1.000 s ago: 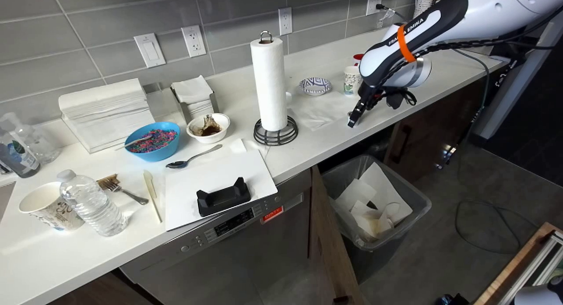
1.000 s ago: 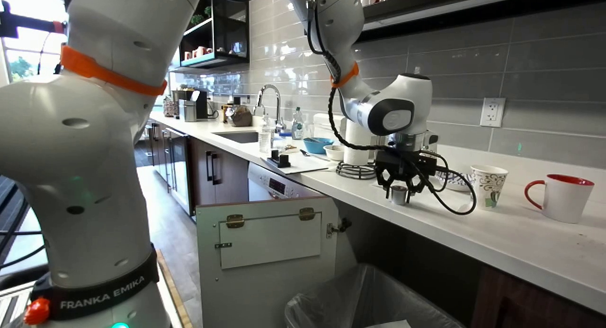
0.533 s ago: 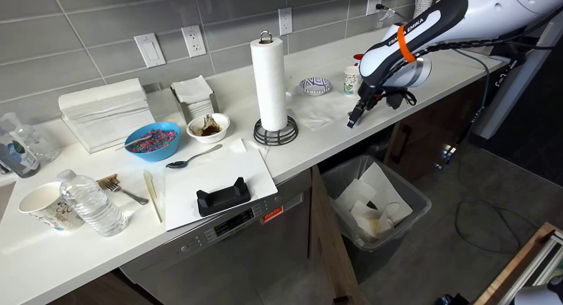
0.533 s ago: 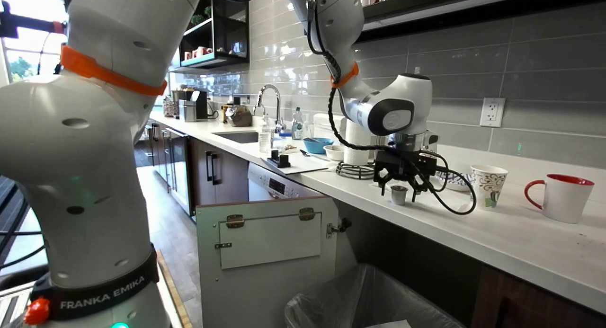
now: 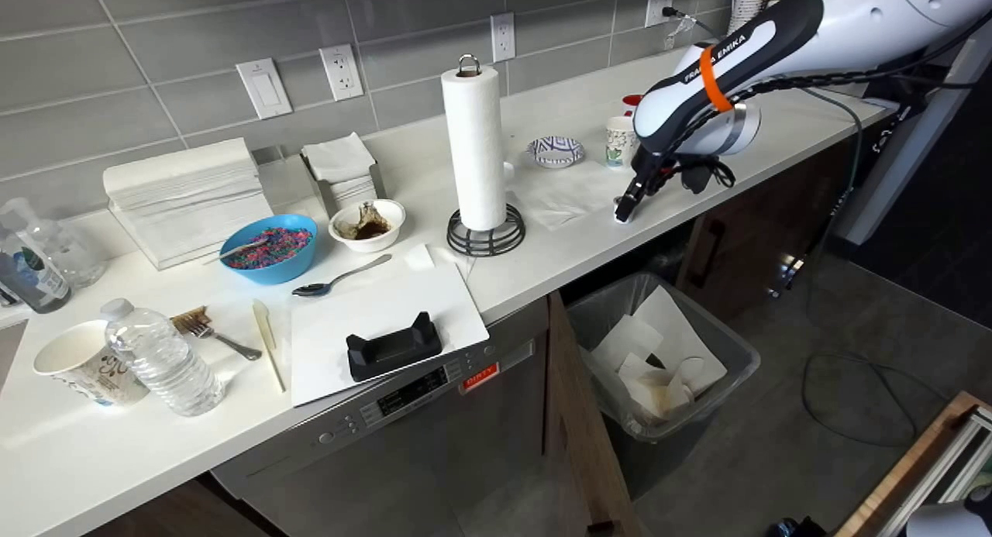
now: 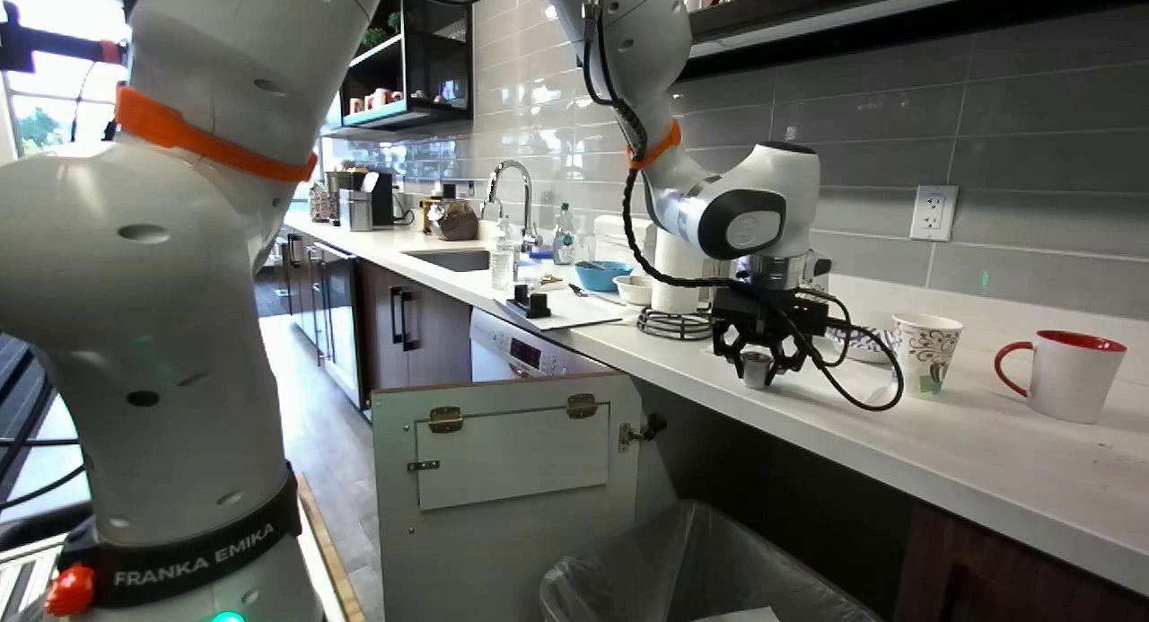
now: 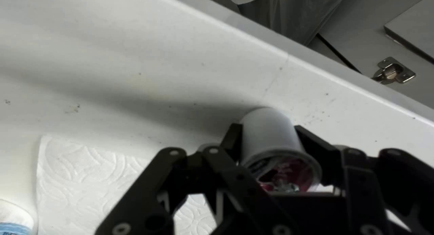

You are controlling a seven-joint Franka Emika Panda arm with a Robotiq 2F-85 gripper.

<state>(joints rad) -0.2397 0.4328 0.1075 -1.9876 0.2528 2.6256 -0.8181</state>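
A small light-grey pod-like cup (image 7: 269, 131) with a torn rim and dark red remains inside sits between the black fingers of my gripper (image 7: 268, 129) in the wrist view. Both fingers are at its sides, and the gripper is still closing on it. In an exterior view the cup (image 6: 756, 371) is at counter level near the front edge, and whether its base touches the counter is hard to tell. From another angle the gripper (image 5: 623, 210) hides most of the cup. A white paper towel sheet (image 7: 78, 184) lies flat beside the gripper.
A patterned paper cup (image 6: 926, 357), a red-rimmed mug (image 6: 1073, 375) and a patterned bowl (image 5: 555, 153) stand nearby. The paper towel roll (image 5: 474, 149) is on its wire stand. Below the counter are a lined bin (image 5: 740, 359) and an open cabinet door (image 6: 503, 496).
Half a second ago the fingers stood wider, with gaps on both sides of the small cup. Now they are coming together on it. The arm has barely moved.
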